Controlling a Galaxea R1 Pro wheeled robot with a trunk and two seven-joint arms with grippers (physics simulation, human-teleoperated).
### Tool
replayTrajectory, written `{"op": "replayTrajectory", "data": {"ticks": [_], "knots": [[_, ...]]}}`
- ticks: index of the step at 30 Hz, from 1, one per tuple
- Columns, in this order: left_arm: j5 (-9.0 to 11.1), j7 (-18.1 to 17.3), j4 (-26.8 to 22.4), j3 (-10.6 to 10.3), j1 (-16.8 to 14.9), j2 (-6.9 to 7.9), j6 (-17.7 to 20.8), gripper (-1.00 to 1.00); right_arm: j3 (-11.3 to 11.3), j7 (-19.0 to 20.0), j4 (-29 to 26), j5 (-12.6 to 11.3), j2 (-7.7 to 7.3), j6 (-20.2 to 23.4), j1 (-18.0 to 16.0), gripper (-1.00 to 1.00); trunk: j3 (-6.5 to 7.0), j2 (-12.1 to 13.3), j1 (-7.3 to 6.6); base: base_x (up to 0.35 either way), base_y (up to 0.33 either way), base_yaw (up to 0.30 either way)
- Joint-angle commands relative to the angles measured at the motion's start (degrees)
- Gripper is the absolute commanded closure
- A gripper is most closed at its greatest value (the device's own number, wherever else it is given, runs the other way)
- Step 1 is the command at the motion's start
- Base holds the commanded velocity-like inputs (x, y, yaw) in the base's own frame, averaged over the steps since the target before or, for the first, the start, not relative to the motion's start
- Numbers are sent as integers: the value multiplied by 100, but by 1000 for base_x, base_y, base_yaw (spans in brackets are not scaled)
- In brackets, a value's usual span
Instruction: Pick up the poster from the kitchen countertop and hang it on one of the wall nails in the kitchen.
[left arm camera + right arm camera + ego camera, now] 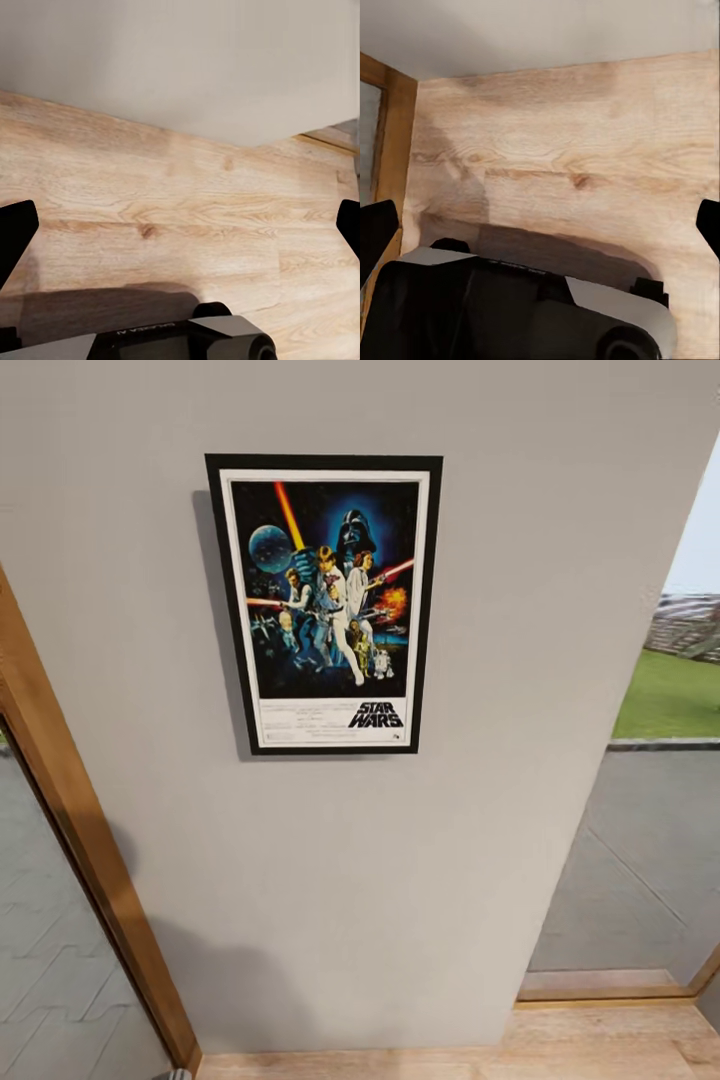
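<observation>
Item one, nearest my lenses: the left gripper [180, 225], its black fingertips [15, 236] set wide apart at the two edges of the left wrist view, nothing between them. It pointed down at the wood floor [172, 202]. The robot's own base [180, 339], a black and pale grey rounded housing, sat low in that view and threw a soft shadow across the planks.

Item two: the right gripper [540, 225], likewise spread wide and holding nothing, aimed at the same floor [570, 150] above the dark and pale casing of the base [510, 315]. I judged both arms hung slack at the sides because no carrying was needed.

Item three: flooring. Light oak-look boards, visible grain and knots, matte finish, butting against the foot of the wall [187, 60].

Item four: the wall [400, 860]. Flat, smooth, pale grey plaster, bounded by a tan wooden door frame [80, 840] on one side and a glazed opening [650, 840] with grass beyond on the other.

Item five: the poster [325, 605]. Tall rectangle, thin black frame, white border, colourful figures on dark blue, logo at the bottom. It hung flat against the wall, upright with a slight tilt, casting a narrow shadow along one edge. The nail bearing it was hidden behind the frame. I judged the hanging done.
</observation>
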Motion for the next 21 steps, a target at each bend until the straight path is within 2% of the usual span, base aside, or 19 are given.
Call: {"op": "replayTrajectory", "data": {"ticks": [1,3,4,7,10,12,15,21], "knots": [[29,-11,11,-23,-3,2,-28,-100,-27,-137,45,0,24,-14,-4,-100,7,-4,2,0,0,0],[28,-11,13,-23,-3,2,-28,-100,-27,-640,127,-2,106,-21,-4,-100,26,-4,2,0,0,0],[29,-11,13,-23,-3,2,-28,-100,-27,-747,138,-2,127,-23,-4,-100,36,-4,2,0,0,0],[28,-11,17,-23,-3,2,-28,-100,-23,-1401,176,-3,236,-25,-6,-100,65,-4,2,0,0,0],[29,-11,18,-23,-3,2,-28,-100,-25,-1525,182,-3,262,-71,-7,-100,93,-4,2,0,0,0],[28,-11,18,-23,-3,2,-28,-100,-34,-1597,196,-4,283,-336,-5,-100,112,-4,2,0,0,0],[28,-11,16,-23,-3,2,-28,-100,-35,-1609,200,-5,287,-392,-4,-100,135,-4,2,0,0,0],[25,-11,18,-23,-3,2,-28,-100,-46,-1622,1081,-19,276,-428,-4,-100,142,-4,2,0,0,0]]}}
